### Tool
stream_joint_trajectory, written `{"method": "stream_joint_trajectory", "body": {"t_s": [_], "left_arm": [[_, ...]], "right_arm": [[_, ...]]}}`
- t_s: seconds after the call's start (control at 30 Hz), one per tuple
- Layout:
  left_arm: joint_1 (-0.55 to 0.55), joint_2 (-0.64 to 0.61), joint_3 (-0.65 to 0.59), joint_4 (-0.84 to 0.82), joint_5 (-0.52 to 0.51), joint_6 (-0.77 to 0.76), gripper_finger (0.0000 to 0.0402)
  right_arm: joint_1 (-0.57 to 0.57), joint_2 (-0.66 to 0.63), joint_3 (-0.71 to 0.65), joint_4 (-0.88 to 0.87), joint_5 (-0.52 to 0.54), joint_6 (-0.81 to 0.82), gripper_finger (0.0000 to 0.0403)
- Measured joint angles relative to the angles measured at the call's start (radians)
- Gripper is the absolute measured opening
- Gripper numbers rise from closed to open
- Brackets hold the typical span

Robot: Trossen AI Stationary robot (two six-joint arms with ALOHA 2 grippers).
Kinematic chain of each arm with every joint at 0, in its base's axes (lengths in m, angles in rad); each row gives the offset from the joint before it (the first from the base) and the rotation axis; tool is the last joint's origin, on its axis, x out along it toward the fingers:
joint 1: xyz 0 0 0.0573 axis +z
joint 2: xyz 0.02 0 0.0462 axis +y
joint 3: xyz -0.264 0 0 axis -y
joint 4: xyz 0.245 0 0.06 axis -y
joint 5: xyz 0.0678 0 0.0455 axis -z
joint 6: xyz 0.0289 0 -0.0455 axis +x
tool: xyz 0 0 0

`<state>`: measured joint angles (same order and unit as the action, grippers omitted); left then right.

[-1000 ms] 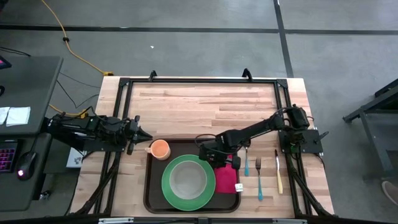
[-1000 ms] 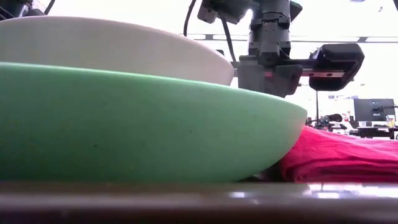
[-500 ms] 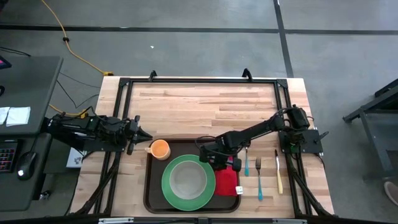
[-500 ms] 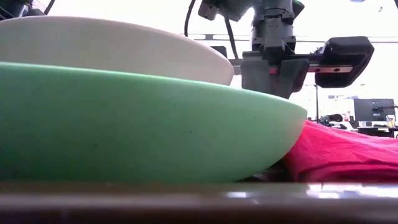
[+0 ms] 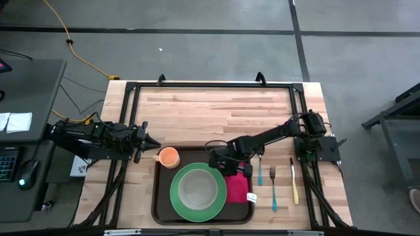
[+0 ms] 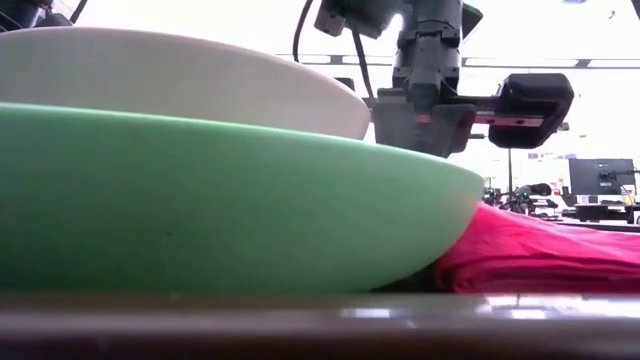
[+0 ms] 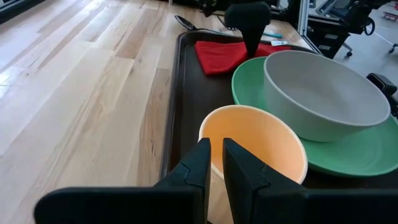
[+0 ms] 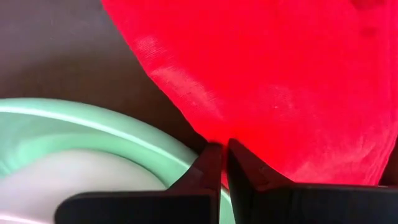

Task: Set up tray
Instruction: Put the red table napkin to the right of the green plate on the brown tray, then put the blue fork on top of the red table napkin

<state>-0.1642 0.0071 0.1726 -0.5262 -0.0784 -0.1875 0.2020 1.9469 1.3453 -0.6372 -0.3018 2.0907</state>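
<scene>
Wooden tabletop carries the tray (image 5: 157, 196) at its near edge; my right gripper (image 5: 220, 164), jaws pressed together, nudges the red napkin (image 5: 237, 189) beside the green plate (image 5: 195, 191); next I'd straighten it, then fetch cutlery.

Two dark, six-joint robot arms: the left arm (image 5: 92, 141), at the frame's left edge, a chain of matte black blocky segments; the right arm (image 5: 272, 136), slimmer, with black cables looping off its wrist. Each ends in two flat, tapered black fingers (image 7: 198, 167), moulded with angular, stepped bases.
</scene>
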Motion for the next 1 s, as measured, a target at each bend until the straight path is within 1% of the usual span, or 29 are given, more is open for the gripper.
{"method": "stream_joint_trajectory", "body": {"t_s": [0.2, 0.4, 0.47, 0.57, 0.83, 1.0], "left_arm": [[0.000, 0.000, 0.000, 0.000, 0.000, 0.001, 0.0074], [0.000, 0.000, 0.000, 0.000, 0.002, 0.026, 0.0074], [0.000, 0.000, 0.000, 0.000, 0.002, 0.026, 0.0074], [0.000, 0.000, 0.000, 0.000, 0.013, 0.026, 0.0074], [0.000, 0.000, 0.000, 0.000, 0.026, 0.026, 0.0074], [0.000, 0.000, 0.000, 0.000, 0.026, 0.026, 0.0074]], "right_arm": [[0.000, 0.000, 0.000, 0.002, -0.027, 0.003, 0.0000], [0.000, 0.000, 0.000, -0.001, -0.021, 0.003, 0.0002], [0.001, 0.000, 0.000, -0.001, -0.014, 0.000, 0.0008], [0.001, 0.000, 0.000, -0.001, -0.001, -0.003, 0.0029], [-0.006, 0.000, 0.000, -0.013, 0.007, -0.015, 0.0108], [-0.008, 0.000, 0.000, -0.013, 0.007, -0.023, 0.0133]]}}
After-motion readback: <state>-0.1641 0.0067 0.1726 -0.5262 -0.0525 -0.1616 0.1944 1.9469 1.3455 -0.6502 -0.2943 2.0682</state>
